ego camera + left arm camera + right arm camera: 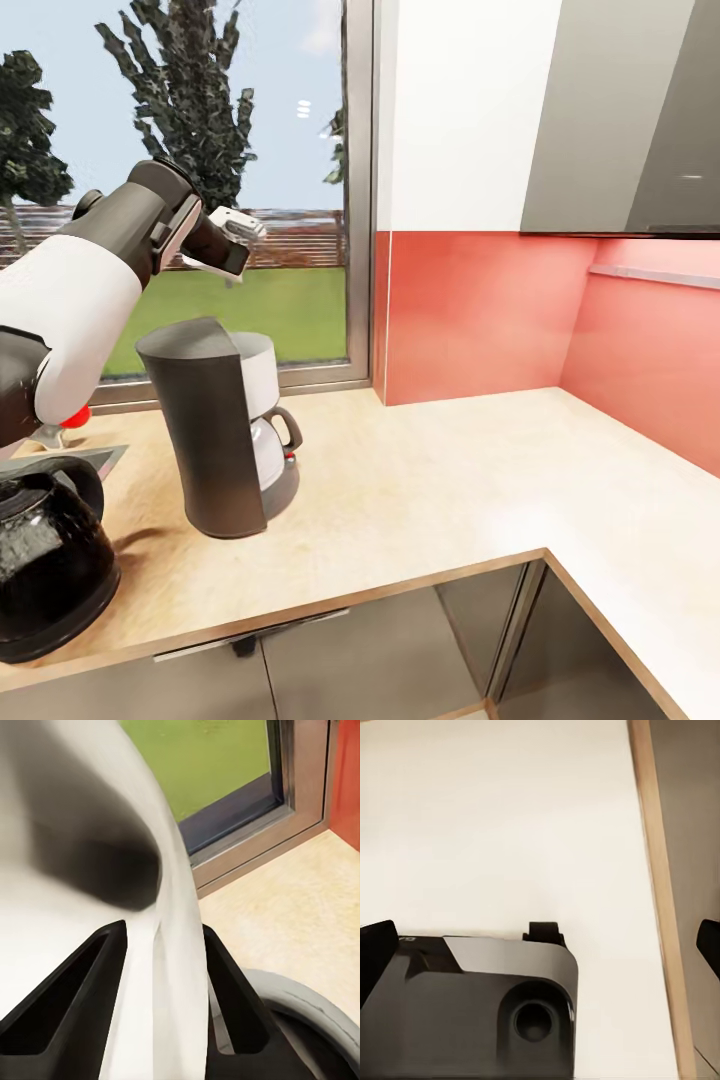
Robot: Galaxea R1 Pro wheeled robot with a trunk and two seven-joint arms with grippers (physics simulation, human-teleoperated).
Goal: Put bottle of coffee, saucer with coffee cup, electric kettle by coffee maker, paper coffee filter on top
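Down at the near left edge of the long light beige wood-look countertop (450, 480) sits the rounded dark glassy electric kettle (45, 570), partly cut off by the frame. Just behind it, a bit to the right, stands the tall dark grey coffee maker (215, 430) with its pale carafe, grey handle and tiny red button, upright and apart from the kettle. Glossy dark grey cabinet fronts (380, 650) run under the worktop.

Above the machine hangs the left gripper (235, 235), out on its white and dark grey arm. Head cam only gets it small, against the window (270, 180). The left wrist cam is way more useful: the two black fingers (90, 1012) are pinched on a thin off-white paper coffee filter (150, 870), which bulges up and blocks most of that view, with a grey rounded rim below it.

Right wrist cam looks at pale worktop and a wood edge strip; the right gripper's (540, 945) dark fingertips sit at opposite frame edges, so spread wide.

Further back: grey sink corner (85, 460), red backsplash (480, 310), trees outside. No readable labels anywhere.
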